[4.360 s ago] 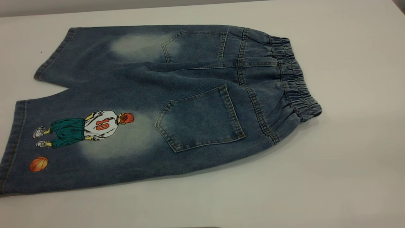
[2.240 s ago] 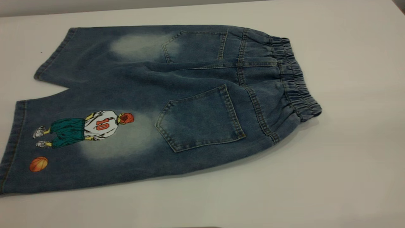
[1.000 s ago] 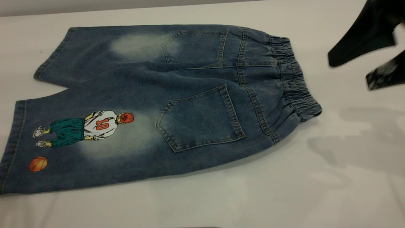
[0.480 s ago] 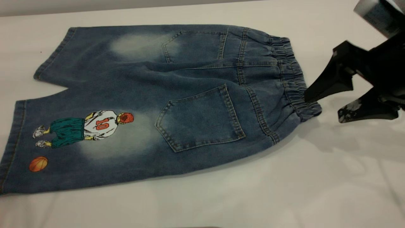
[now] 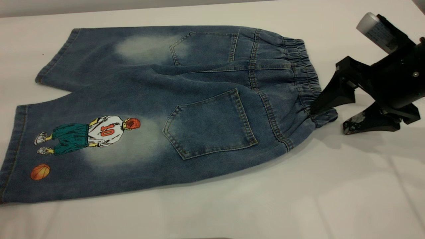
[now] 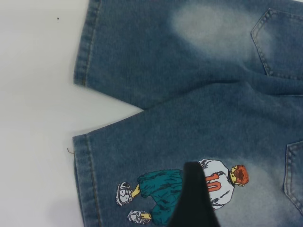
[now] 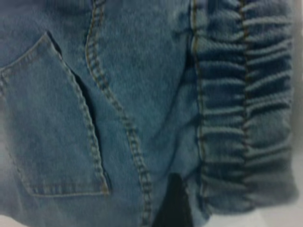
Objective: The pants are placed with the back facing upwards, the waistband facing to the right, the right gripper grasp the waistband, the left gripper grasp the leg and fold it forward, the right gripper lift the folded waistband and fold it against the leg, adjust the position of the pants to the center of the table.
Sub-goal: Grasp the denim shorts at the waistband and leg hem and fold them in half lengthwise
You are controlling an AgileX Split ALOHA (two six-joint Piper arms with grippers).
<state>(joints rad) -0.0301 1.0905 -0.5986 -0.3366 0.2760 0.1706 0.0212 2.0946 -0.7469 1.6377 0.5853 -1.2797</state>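
Exterior view: the pants [image 5: 172, 109] are laid flat, back up, on the smooth white tabletop [image 5: 232, 212]. The right claw [image 5: 328, 121] is seen wide open at the near corner of the ruffled waistband [image 5: 307, 79], one jaw on the cloth, the other off it; nothing is held. A close here may catch too little of the band.

Left wrist view: the left claw [image 6: 193, 201] is seen over the printed leg [image 6: 156, 156]; its opening cannot be told.

Right wrist view: gathered elastic, stitched pocket [image 7: 52, 127].
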